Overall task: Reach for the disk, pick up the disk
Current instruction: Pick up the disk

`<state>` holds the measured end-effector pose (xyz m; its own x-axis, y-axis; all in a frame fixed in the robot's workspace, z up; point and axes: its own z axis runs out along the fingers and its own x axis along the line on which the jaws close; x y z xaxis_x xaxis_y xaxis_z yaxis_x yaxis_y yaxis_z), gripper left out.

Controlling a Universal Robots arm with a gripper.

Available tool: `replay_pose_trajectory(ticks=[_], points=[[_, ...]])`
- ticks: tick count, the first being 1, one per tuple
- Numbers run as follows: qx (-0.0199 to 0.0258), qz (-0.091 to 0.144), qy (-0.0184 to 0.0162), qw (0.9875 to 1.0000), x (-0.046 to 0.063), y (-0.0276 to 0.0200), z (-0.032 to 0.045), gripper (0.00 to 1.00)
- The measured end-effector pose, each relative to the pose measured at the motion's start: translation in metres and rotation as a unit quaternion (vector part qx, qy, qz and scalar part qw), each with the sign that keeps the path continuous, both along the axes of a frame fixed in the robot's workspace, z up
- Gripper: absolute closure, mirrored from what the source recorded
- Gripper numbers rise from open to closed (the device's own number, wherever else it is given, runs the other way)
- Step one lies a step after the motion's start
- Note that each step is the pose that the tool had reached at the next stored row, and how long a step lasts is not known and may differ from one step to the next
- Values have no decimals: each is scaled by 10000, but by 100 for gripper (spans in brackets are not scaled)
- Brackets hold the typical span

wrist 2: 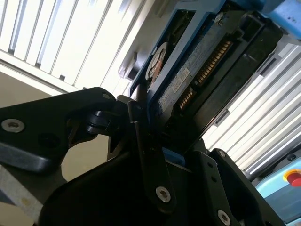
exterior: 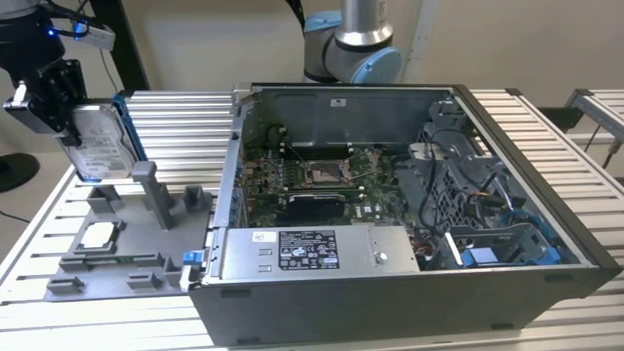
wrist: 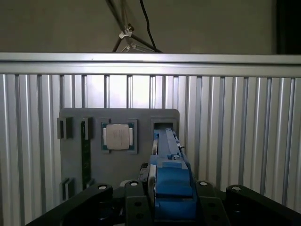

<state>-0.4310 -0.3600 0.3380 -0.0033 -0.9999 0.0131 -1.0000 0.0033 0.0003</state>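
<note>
Hand point(exterior: 61, 110): clamped on the disk point(exterior: 101, 146), held upright above the grey fixture point(exterior: 117, 252).
Care: firm, square grip needed; disk could slip.

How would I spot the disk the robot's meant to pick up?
Look to the exterior view's left of the open computer case, above the grey tray. The gripper holds the disk: flat silver, white label, blue rails, unlike the tray's small square chip.
</note>
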Motion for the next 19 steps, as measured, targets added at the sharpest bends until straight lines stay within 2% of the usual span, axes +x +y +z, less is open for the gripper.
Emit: replay_pose_trajectory(ticks=[19], points=[[-6,0,0,10000,0,0,168,100]])
